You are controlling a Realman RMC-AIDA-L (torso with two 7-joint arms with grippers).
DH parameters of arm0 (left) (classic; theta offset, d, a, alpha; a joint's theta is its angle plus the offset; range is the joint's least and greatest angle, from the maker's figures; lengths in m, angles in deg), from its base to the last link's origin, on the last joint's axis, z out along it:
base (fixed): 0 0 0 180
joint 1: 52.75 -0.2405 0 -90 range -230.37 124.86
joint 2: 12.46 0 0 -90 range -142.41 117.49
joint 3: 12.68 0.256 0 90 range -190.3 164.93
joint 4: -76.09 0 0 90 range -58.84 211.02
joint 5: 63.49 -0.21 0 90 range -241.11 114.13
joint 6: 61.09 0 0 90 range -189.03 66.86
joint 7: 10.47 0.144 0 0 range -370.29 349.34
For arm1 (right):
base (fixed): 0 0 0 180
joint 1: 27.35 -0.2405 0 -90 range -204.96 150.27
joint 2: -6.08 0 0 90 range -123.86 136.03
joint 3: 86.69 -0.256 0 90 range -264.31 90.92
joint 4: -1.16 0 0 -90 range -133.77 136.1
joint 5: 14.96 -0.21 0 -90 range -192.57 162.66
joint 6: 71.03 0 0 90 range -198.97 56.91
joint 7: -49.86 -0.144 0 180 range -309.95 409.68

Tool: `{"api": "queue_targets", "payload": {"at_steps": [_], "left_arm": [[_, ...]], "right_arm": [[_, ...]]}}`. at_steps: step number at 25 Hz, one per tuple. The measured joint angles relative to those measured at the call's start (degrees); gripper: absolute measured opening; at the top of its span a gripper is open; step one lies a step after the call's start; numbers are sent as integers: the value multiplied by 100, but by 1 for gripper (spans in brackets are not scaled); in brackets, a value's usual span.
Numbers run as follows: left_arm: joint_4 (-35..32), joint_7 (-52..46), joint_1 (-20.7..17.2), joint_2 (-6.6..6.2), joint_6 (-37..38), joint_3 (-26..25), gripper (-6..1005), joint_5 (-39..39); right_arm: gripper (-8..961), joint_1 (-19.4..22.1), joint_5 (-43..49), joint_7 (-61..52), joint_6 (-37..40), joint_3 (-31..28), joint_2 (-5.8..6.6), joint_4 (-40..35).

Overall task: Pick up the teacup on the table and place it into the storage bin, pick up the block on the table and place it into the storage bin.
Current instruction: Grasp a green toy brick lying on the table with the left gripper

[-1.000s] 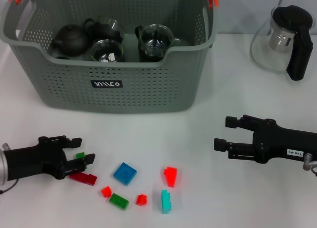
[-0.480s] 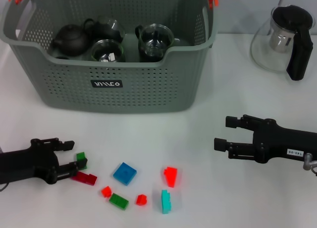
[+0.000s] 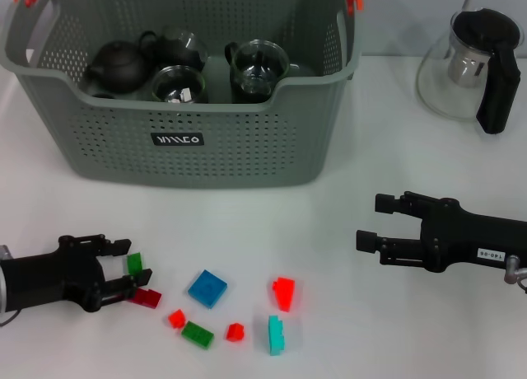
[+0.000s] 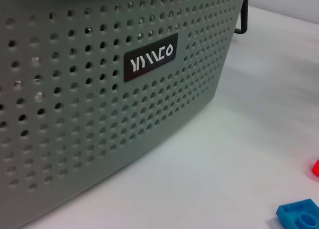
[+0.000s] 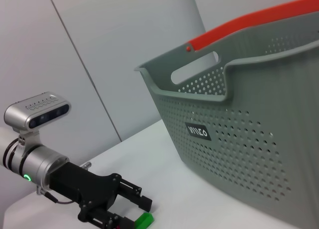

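Left gripper (image 3: 132, 266): fingers spread, flanking green block (image 3: 134, 263); contact unclear. Right gripper (image 3: 375, 222): spread, empty. Storage bin (image 3: 247, 148): rear cropped.

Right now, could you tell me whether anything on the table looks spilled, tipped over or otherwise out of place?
Nothing looks spilled or damaged. The grey basket stands upright with teaware inside, and the glass teapot sits upright. The small blocks lie scattered, which seems intended. The left end effector is open around the small green block.

The large grey perforated plastic storage bin (image 3: 272, 140) looks matt; the clear glass teapot (image 3: 461, 66) shines; the small coloured plastic blocks (image 3: 207, 288) look smooth.
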Motion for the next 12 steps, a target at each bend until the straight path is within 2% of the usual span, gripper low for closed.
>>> {"api": "queue_targets", "payload": {"at_steps": [12], "left_arm": [[84, 100, -7, 29, -152, 5, 582, 4]], "right_arm": [[927, 14, 7, 1, -8, 18, 0, 0]]}}
